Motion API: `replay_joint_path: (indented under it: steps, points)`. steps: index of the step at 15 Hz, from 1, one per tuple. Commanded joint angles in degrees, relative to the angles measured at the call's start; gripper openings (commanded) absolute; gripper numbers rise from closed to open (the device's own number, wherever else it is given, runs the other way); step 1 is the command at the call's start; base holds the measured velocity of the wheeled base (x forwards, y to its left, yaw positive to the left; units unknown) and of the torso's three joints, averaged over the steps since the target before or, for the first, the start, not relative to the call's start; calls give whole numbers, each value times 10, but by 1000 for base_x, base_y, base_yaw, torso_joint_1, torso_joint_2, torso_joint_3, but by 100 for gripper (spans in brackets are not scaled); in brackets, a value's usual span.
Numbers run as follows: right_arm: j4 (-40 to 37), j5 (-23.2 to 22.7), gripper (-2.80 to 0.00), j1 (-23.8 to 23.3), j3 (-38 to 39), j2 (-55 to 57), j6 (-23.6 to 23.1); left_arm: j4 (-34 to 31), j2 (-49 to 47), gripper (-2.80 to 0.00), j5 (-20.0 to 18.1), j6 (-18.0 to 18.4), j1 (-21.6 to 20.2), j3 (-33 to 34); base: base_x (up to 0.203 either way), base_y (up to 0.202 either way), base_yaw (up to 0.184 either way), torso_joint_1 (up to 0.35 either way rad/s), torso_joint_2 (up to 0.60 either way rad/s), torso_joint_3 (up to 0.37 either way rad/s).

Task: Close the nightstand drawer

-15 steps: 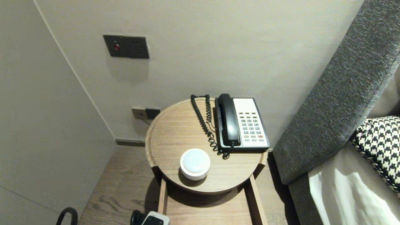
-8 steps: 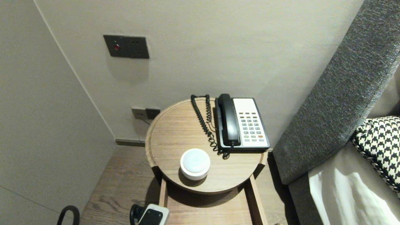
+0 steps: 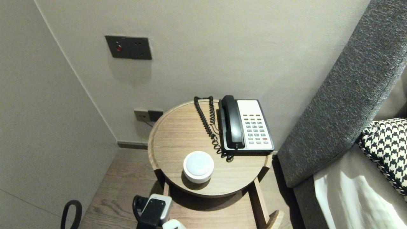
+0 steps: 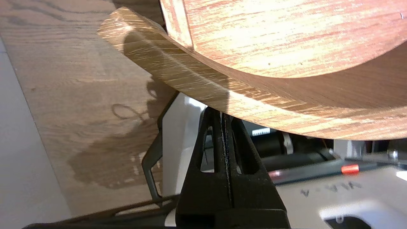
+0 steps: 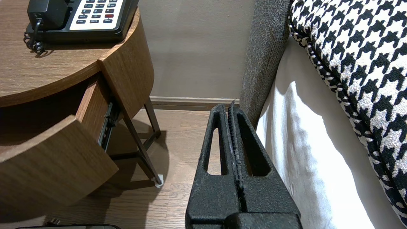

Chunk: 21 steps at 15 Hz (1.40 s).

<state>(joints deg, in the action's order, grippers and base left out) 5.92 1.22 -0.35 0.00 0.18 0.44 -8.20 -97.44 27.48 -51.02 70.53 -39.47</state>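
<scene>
Lower left, head view: left gripper [image 4: 223, 116], fingers pressed together as one stiff tip, sits at the open drawer front [image 4: 197, 86]'s bottom edge, below the table [image 3: 178, 127]. Right gripper [image 5: 229, 108], fingers also together, is parked clear beside the bed [image 5: 302, 143].

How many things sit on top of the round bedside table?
2: a telephone at the back right, and a round white device near the front edge. Nothing seems hidden.

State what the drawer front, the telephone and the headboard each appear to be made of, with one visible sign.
Drawer front: wood or veneer, matt; streaked grain. Telephone: likely plastic, smooth with slight sheen. Headboard: grey woven fabric, probably upholstery; coarse flecked texture.
</scene>
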Motion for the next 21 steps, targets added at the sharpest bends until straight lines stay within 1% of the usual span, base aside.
replay_joint_path:
  steps: [1, 6, 8, 11, 14, 18, 21]
  points:
    - [1, 0, -280, 0, 23, 1, 0, 2, -2, -280, 4, 8, -16, -4, 0, 0, 0, 0, 0, 0]
    - [1, 0, -280, 0, 23, 1, 0, 43, -18, -280, 1, 58, -86, -31, 0, 0, 0, 0, 0, 0]
    - [1, 0, -280, 0, 23, 1, 0, 52, -29, -280, -2, 71, -99, -43, 0, 0, 0, 0, 0, 0]
    - [1, 0, -280, 0, 23, 1, 0, 56, -56, -280, -9, 74, -119, -87, 0, 0, 0, 0, 0, 0]
    - [1, 0, -280, 0, 23, 1, 0, 57, -70, -280, -17, 73, -131, -120, 0, 0, 0, 0, 0, 0]
    - [1, 0, -280, 0, 23, 1, 0, 57, -82, -280, -17, 73, -147, -141, 0, 0, 0, 0, 0, 0]
    - [1, 0, -280, 0, 23, 1, 0, 57, -85, -280, -17, 73, -149, -142, 0, 0, 0, 0, 0, 0]
